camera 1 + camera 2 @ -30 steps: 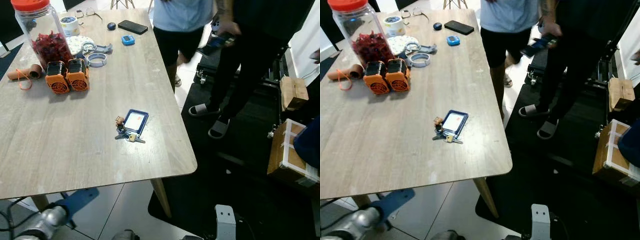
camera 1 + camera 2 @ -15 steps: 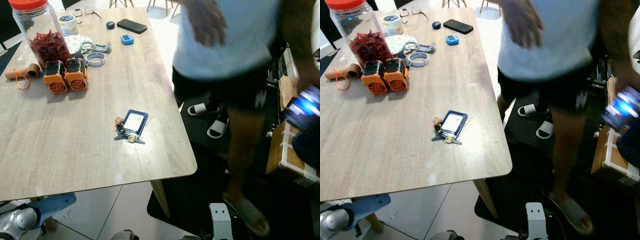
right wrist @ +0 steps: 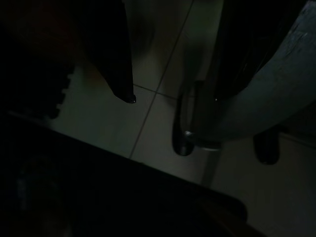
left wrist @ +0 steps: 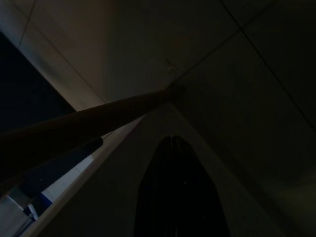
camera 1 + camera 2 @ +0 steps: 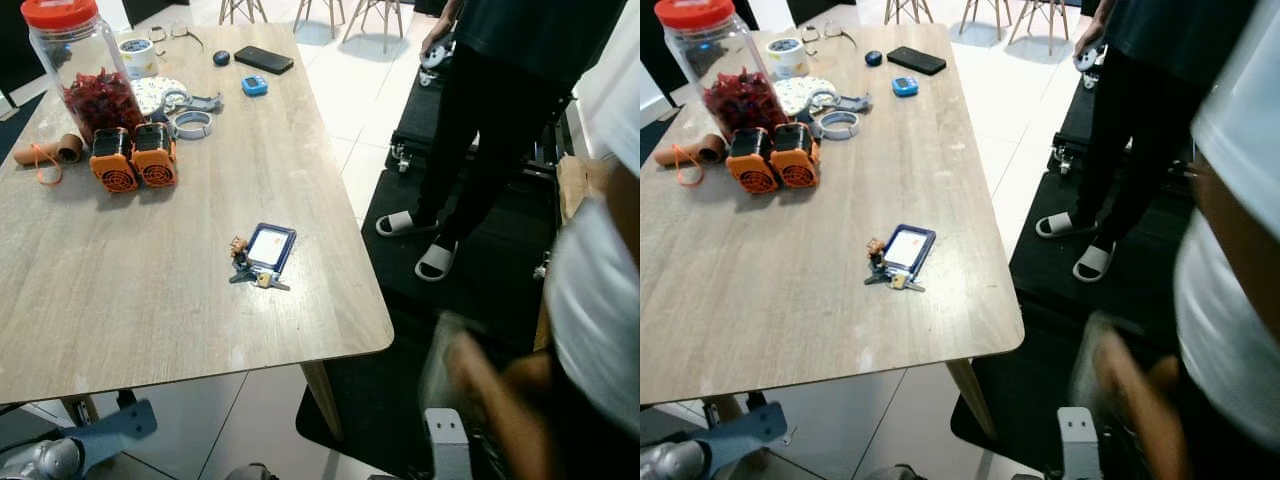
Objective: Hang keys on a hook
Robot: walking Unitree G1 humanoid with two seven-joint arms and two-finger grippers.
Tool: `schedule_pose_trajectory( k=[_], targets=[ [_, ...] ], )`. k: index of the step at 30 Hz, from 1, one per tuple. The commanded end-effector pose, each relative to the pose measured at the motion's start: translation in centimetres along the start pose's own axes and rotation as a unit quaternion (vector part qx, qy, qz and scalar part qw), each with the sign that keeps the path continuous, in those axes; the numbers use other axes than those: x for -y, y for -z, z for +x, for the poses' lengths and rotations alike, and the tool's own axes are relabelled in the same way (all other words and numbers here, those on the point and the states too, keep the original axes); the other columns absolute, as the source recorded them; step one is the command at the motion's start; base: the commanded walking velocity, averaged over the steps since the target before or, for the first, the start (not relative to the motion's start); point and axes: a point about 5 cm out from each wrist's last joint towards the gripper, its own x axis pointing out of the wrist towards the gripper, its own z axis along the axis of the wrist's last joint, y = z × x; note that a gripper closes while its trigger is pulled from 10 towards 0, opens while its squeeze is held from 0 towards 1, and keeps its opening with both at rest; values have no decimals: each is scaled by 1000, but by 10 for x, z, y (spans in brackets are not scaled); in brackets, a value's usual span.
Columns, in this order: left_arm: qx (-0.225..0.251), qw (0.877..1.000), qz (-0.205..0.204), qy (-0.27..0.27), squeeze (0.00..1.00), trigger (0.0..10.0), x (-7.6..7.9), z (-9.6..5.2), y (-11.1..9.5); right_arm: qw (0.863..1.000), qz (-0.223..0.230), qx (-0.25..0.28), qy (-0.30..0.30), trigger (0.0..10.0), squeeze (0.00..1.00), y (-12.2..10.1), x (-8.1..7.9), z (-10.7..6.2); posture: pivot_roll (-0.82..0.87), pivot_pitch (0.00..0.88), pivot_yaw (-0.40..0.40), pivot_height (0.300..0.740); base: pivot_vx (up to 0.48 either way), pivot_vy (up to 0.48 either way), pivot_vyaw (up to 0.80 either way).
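The keys (image 5: pixel 250 272) lie in a small bunch joined to a blue card holder (image 5: pixel 272 246), on the wooden table (image 5: pixel 150 300) near its right front corner. Both arms hang low below the table's front edge: the left arm (image 5: pixel 40 462) at the lower left, the right arm (image 5: pixel 446 446) at the bottom middle. In the dark left wrist view, my left gripper (image 4: pixel 172 142) points at the floor tiles with its fingers pressed together. My right gripper (image 3: pixel 173 96) stands open over the tiles with nothing between its fingers (image 3: pixel 116 59).
On the table's far left stand a jar of red contents (image 5: pixel 85 75), two orange fans (image 5: pixel 132 158) and tape rolls (image 5: pixel 192 124); a phone (image 5: pixel 264 60) lies near the far right corner. One person in dark clothes (image 5: pixel 490 110) stands on the black mat (image 5: pixel 430 300). Another in a white shirt (image 5: pixel 592 320), blurred, is close on my right.
The person in the light shirt has walked from the table's far side, along its right edge, to close on my right. The keys lie where they were.
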Motion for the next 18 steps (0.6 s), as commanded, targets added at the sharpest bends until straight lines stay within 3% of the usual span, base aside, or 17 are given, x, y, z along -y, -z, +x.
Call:
schedule_pose_trajectory(
  k=[1,3,5,7,14,18],
  targets=[
    [-18,1000,24,3,0,10000,-1,-3,9,1000,6,-14,-3,10000,0,7,1,-1,53,57,14,740,0,0,0],
    [-54,997,55,3,0,10000,-10,-12,28,1000,6,-16,1,10000,0,9,7,-2,54,56,13,740,0,0,0],
    [-106,993,55,-10,0,10000,-25,-26,53,1000,6,-18,4,10000,0,10,12,-3,58,57,11,740,0,0,0],
    [-106,993,55,-10,0,10000,-25,-26,53,1000,6,-18,4,10000,0,10,12,-3,58,57,11,740,0,0,0],
    [-219,973,30,-67,0,10000,-64,-55,88,1000,5,-22,3,10000,0,13,14,-4,67,64,7,740,0,0,0],
    [-230,970,24,-73,0,10000,-70,-57,89,1000,5,-25,2,10000,0,16,12,-5,68,65,7,740,0,0,0]
  ],
)
